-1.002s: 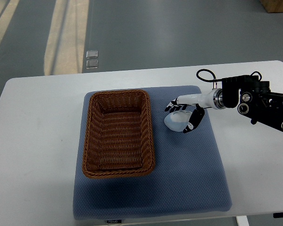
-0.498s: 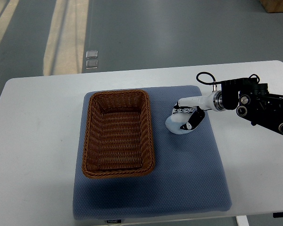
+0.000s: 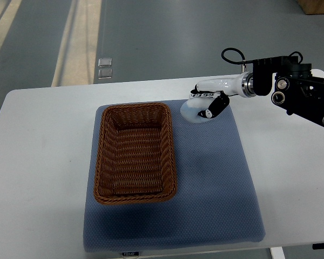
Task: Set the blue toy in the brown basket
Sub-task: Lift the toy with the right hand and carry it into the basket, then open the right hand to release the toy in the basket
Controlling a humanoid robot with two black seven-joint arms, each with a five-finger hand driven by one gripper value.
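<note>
Transport looked to be the step in hand. One white table [image 3: 43,140] carried one blue mat [image 3: 216,178], and on it one empty brown basket [image 3: 135,152]. One right hand [image 3: 206,104] had its fingers curled round the single pale blue toy [image 3: 190,110], apparently lifted over the mat's far edge, right of the basket. Next, the hand needed to carry it left over the rim before releasing.
</note>
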